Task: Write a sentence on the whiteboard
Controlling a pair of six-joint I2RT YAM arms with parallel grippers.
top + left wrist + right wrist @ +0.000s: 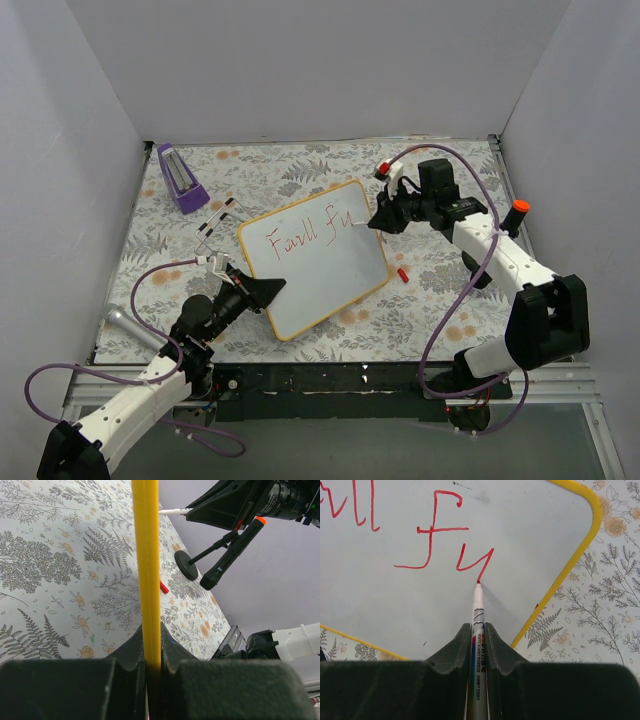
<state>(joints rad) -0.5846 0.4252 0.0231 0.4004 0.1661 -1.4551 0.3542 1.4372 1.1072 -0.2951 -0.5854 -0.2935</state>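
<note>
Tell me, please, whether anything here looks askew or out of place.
The whiteboard lies skewed, its corners pointing diagonally, and a small red cap lies loose on the patterned cloth beside its right edge.

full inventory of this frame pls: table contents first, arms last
whiteboard: 1, white with a yellow frame, mid-table, turned at an angle
sentence: 1, red, far part of the board, so far roughly "Faull fu"
marker: 1, white barrel with a red tip, tip on the board
small piece: 1, red, perhaps a cap, on the cloth just right of the board
block: 1, purple, far-left corner
wire stand: 1, bent metal with black sleeves, between block and board
tablecloth: 1, floral grey and orange, over the table
left gripper: 1, black, shut on the board's near-left edge
right gripper: 1, black, shut on the marker
</note>
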